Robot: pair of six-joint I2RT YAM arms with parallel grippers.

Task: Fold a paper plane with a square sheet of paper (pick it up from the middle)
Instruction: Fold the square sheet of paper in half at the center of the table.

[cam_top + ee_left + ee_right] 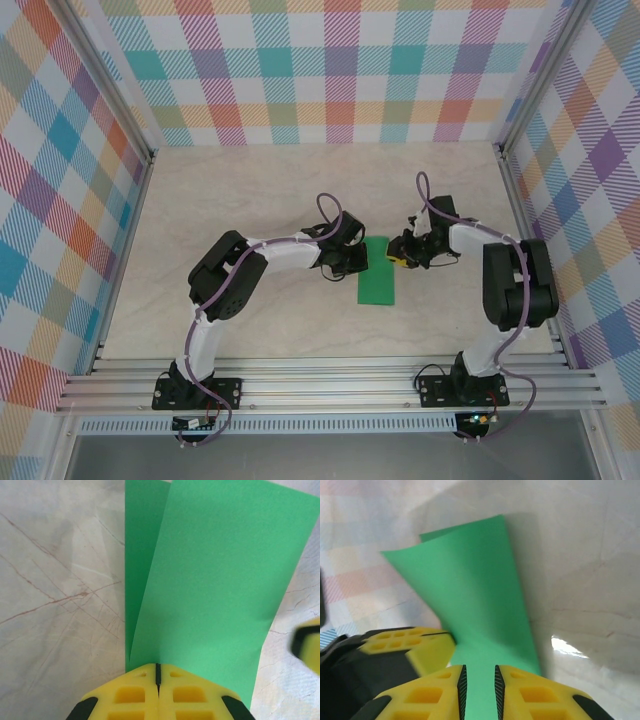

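Bright-green square sheet of paper (378, 275), folded double on my pale marbled desk (250, 190)
Left claw (157, 666) clenched on its edge; right claw (479, 670) slightly parted, green showing in the gap.

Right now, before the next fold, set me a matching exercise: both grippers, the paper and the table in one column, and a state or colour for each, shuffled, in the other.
Column one:
1. left gripper
2. right gripper
3. paper
4. table

Column two:
A. pale beige with marble veins
B. jaws a little apart, green showing through the gap
C. jaws pressed together, tips at the paper's edge
D. bright green, folded over, top layer lifting

Pairs: 1-C, 2-B, 3-D, 4-A
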